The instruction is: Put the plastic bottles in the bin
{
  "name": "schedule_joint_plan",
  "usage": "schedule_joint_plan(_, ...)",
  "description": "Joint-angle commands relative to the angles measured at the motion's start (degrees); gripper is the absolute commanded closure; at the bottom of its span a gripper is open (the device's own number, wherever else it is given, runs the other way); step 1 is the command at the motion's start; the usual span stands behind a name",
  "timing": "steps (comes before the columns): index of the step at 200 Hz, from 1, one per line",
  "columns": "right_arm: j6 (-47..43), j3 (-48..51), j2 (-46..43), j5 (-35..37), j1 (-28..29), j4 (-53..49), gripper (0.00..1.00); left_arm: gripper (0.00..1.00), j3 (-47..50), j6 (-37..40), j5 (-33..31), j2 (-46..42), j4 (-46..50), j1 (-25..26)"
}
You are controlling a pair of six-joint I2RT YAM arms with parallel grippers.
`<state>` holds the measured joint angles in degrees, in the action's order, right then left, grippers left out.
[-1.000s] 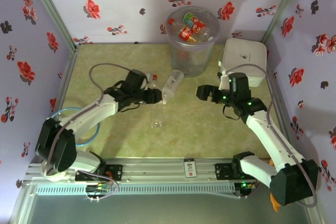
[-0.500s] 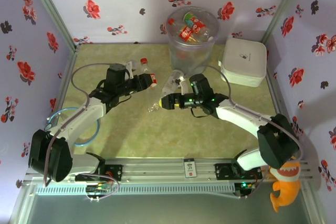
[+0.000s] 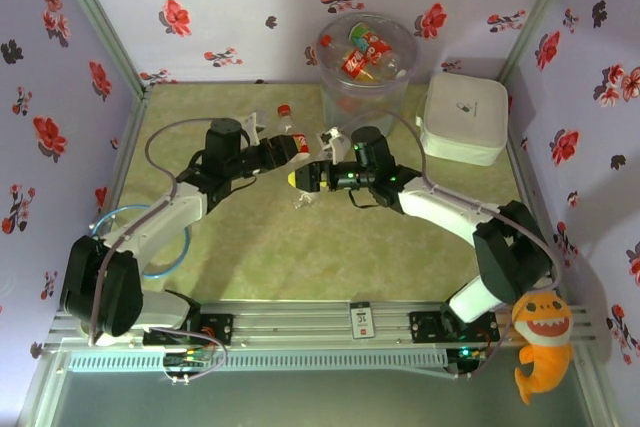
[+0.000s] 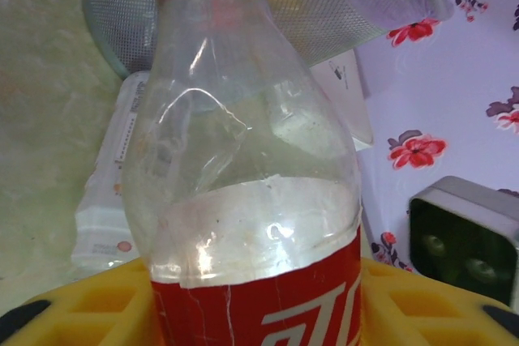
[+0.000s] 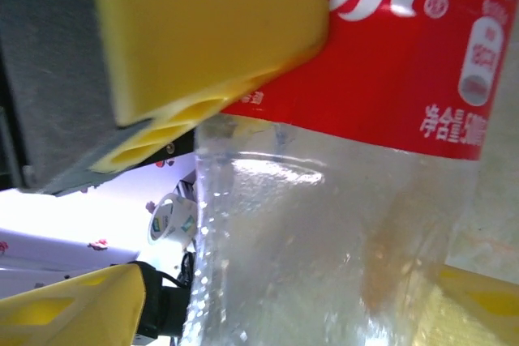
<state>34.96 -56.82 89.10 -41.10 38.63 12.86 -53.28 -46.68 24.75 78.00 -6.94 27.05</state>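
Over the table [image 3: 250, 257] left tool [image 3: 288, 150] grips bottle [image 4: 251, 160]; wide-open right tool [image 3: 303, 179] straddles same bottle [image 5: 324, 241].

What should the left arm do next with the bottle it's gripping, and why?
Likely carry it rightward and farther, over the bin. The left gripper is shut on a red-capped bottle, and the open-topped bin stands just beyond, with other bottles inside.

A clear bottle [image 5: 324, 241] is being pressed on its red label [image 5: 405, 62] by the upper yellow finger [image 5: 203, 30]; the lower yellow finger [image 5: 73, 313] is being shown just beside it, contact unclear.
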Motion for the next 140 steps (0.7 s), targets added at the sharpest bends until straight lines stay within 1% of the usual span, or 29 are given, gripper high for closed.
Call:
schedule_joint_plan(1,0.79,-1.97,1.60,-2.23,0.44,2.60,0.26,0.50,0.80,-2.53,1.97,1.10,-5.49,0.19)
schedule_joint_plan(21,0.28,-2.36,1.82,-1.98,0.39,2.35,0.32,0.50,0.89,-2.25,2.12,0.84,-5.13,0.14)
schedule_joint_plan(38,-0.50,-2.70,1.53,-1.65,0.17,1.36,0.34,0.46,0.98,-2.11,2.05,0.67,-4.92,0.17)
schedule_joint_plan(45,-0.86,-2.82,1.27,-1.48,0.05,0.74,0.35,0.42,0.98,-2.03,2.05,0.67,-4.93,0.15)
schedule_joint_plan(58,-1.90,-3.24,0.66,-1.31,-0.35,-0.92,0.39,0.33,0.90,-1.90,2.05,0.52,-4.95,0.02)
schedule_joint_plan(70,-2.79,-3.31,-0.19,-1.04,-0.87,-2.46,0.43,0.29,0.89,-1.80,1.99,0.34,-5.01,-0.19)
schedule_joint_plan(86,-4.06,-3.56,-1.27,-1.00,-1.62,-4.33,0.45,0.17,1.06,-1.86,2.13,0.06,-5.10,-0.82)
schedule_joint_plan(94,-5.05,-3.90,-1.89,-0.95,-2.09,-5.88,0.45,0.14,1.41,-1.89,2.09,-0.44,-5.40,-1.45)
schedule_joint_plan(106,-7.55,-4.98,-3.25,-0.53,-3.28,-9.92,0.45,0.11,2.37,-1.95,2.07,-2.14,-5.55,-3.04)
schedule_joint_plan(123,-12.04,-6.85,-5.94,0.98,-6.10,-16.44,0.47,0.11,4.14,-1.72,2.10,-5.50,-4.13,-6.25)
schedule_joint_plan(140,-16.16,-10.49,-7.89,1.35,-9.95,-21.97,0.50,0.10,5.68,-0.28,2.13,-9.00,-0.03,-9.14)
